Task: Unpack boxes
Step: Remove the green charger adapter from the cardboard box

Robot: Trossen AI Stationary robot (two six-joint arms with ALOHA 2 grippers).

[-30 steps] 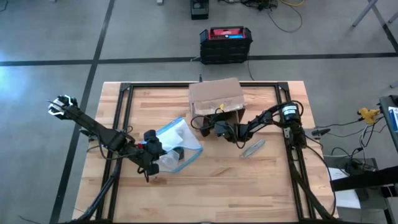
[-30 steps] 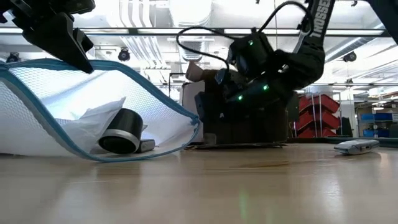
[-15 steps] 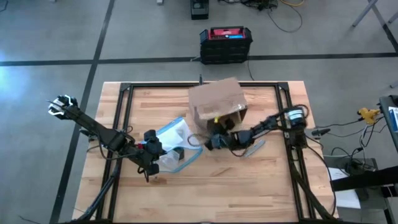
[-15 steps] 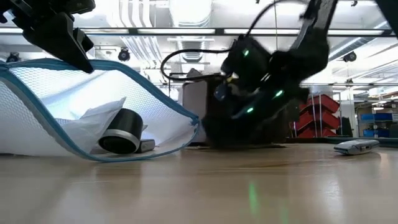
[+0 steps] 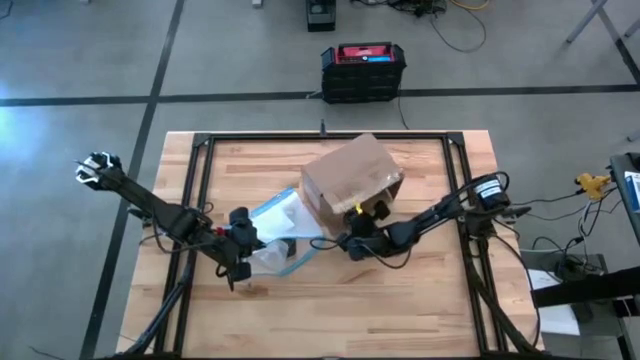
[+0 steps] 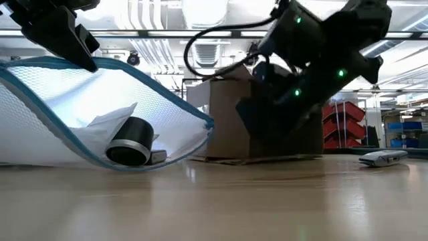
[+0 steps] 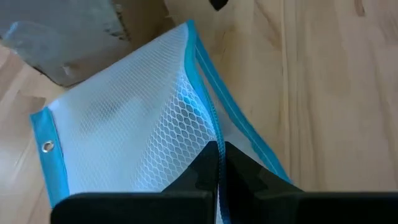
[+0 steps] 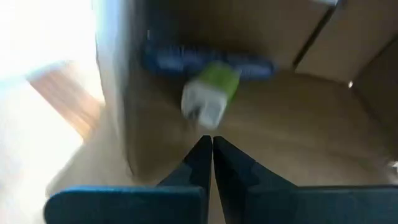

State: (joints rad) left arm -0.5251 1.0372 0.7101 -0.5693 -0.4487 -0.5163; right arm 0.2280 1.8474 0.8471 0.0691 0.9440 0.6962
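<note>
The cardboard box is sitting tilted near the middle of the tabletop, toward its far edge, its open side facing the right claw. That claw, fingers pressed together, is hovering at the opening, where a green-and-white item is lying inside. The left claw is pinching the blue edge of a mesh pouch just beside the box.
</note>
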